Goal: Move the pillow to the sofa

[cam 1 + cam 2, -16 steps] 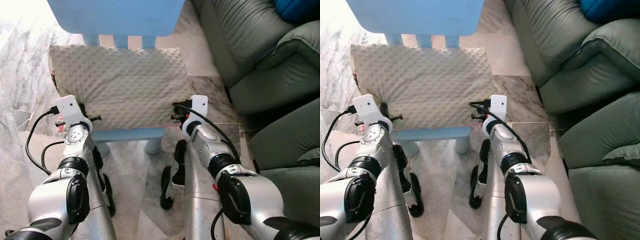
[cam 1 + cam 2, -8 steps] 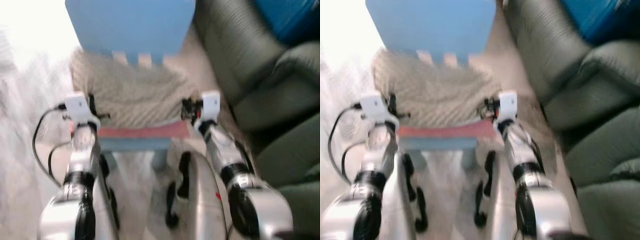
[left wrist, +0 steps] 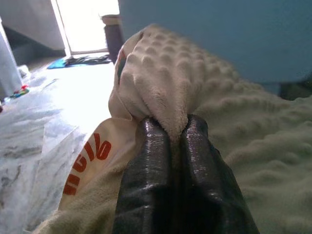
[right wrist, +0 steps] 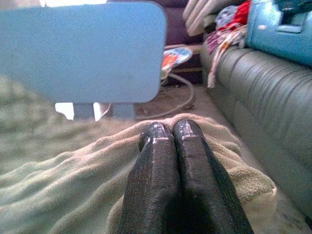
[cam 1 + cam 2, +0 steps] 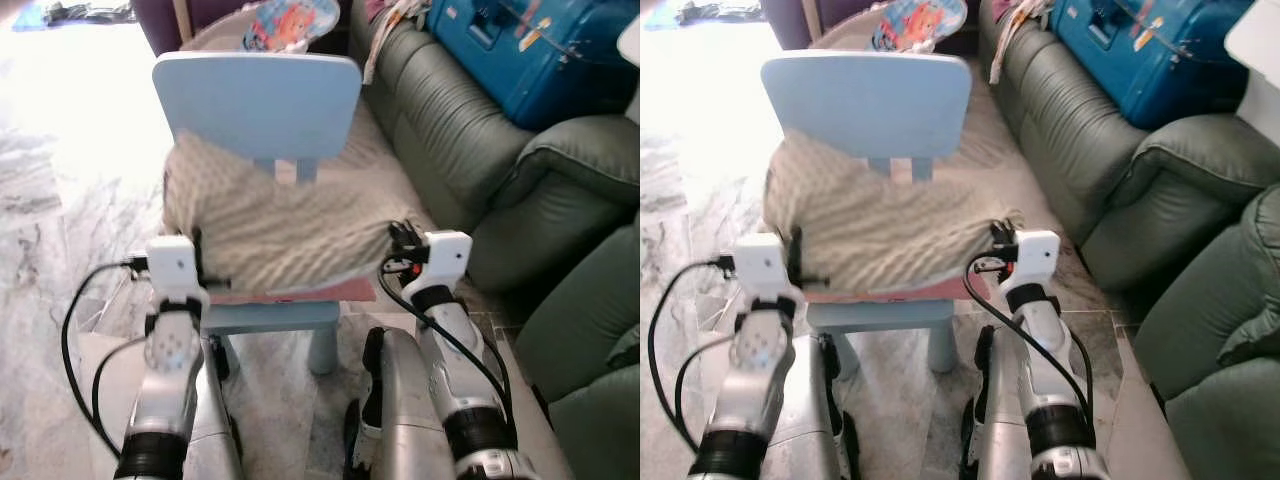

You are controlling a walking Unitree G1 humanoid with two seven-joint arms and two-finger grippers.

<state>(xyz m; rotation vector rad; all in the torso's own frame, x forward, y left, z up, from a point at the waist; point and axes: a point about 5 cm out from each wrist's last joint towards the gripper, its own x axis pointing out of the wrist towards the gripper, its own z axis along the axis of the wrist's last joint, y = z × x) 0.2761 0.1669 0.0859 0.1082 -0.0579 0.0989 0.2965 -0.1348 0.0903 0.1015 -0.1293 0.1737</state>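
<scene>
Currently the pillow (image 5: 275,225) is held above the blue chair's seat, pinched at 9 o'clock by the left gripper (image 3: 168,134) and 3 o'clock by the right gripper (image 4: 170,131). Lift evenly, clear the backrest, then carry toward the sofa (image 5: 470,150) at 2 o'clock.

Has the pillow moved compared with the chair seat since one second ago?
Yes. The pillow has lifted off the blue chair seat; a pink surface now shows below its front edge.

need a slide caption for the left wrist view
Left gripper shut on a bunched fold of the bumpy cream pillow, blue chair back just behind.
</scene>
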